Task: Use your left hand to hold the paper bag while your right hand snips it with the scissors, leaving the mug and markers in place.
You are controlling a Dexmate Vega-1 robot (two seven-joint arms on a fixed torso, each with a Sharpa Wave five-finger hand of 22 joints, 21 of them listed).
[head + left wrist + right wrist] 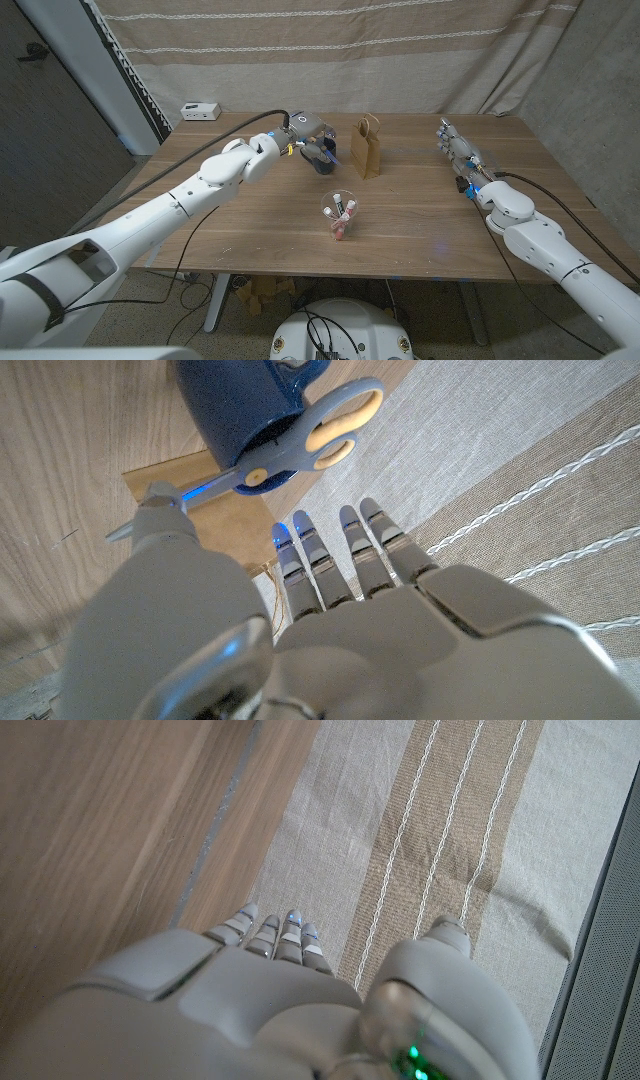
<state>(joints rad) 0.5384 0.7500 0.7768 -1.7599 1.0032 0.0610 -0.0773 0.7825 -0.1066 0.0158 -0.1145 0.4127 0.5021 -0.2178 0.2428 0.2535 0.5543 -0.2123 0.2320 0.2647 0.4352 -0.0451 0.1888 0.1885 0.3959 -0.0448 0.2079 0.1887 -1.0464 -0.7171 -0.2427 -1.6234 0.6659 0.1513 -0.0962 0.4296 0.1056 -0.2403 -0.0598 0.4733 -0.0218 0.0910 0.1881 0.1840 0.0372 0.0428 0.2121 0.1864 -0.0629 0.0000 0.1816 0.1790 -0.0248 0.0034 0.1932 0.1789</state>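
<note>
Head view: left hand (312, 135) released beside paper bag (365, 146), right hand (457, 151) released; better first grasp bag gently near its top

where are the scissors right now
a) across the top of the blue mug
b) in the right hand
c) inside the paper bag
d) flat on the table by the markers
a: the left wrist view shows the scissors lying across the top of the blue mug, blades and handles sticking out, and neither hand holds them.
</note>
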